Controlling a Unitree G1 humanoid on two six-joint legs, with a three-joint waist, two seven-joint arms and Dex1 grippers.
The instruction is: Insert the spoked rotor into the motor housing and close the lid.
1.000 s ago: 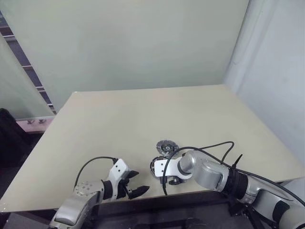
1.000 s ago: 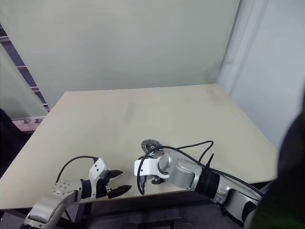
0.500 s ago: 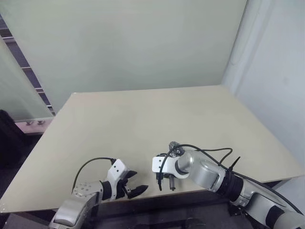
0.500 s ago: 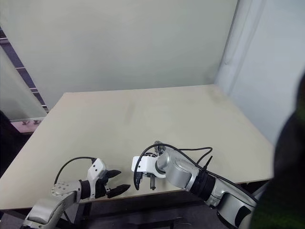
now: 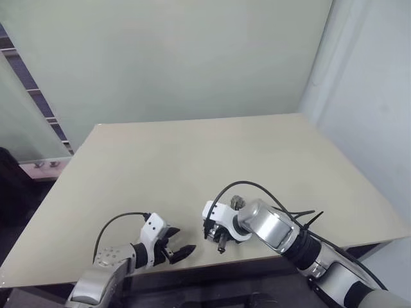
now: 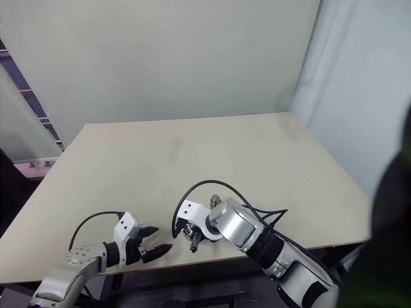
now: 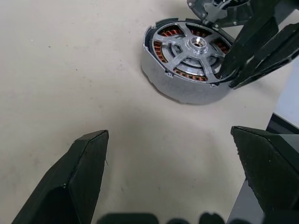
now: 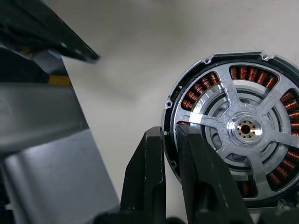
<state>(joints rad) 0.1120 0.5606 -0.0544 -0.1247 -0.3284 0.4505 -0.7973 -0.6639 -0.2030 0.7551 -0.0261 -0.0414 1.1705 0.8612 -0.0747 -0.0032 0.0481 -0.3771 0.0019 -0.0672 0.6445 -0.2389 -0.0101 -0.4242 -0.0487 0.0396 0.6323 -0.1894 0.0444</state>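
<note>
The motor housing [image 7: 177, 86] is a round ring with copper windings, standing on the tan table near its front edge. The shiny spoked rotor [image 8: 245, 128] lies inside it, hub up. My right gripper [image 8: 170, 130] points down at the housing, and its black fingers [image 7: 252, 51] are shut on the ring's near rim. Just behind the housing lies the lid [image 7: 215, 7], a dark grey toothed disc, partly hidden behind my right wrist [image 5: 235, 201]. To the left of the housing my left gripper [image 5: 183, 251] stands open and holds nothing, a short gap away.
The table's front edge [image 5: 192, 264] runs right below both grippers. Black cables loop over each wrist. The tabletop [image 5: 205, 160] stretches back to a pale wall, with a white corner on the right.
My right gripper has closed from half open onto the housing's rim, and its wrist has rolled so the fingers point more steeply down. The left gripper has stayed open in place.
</note>
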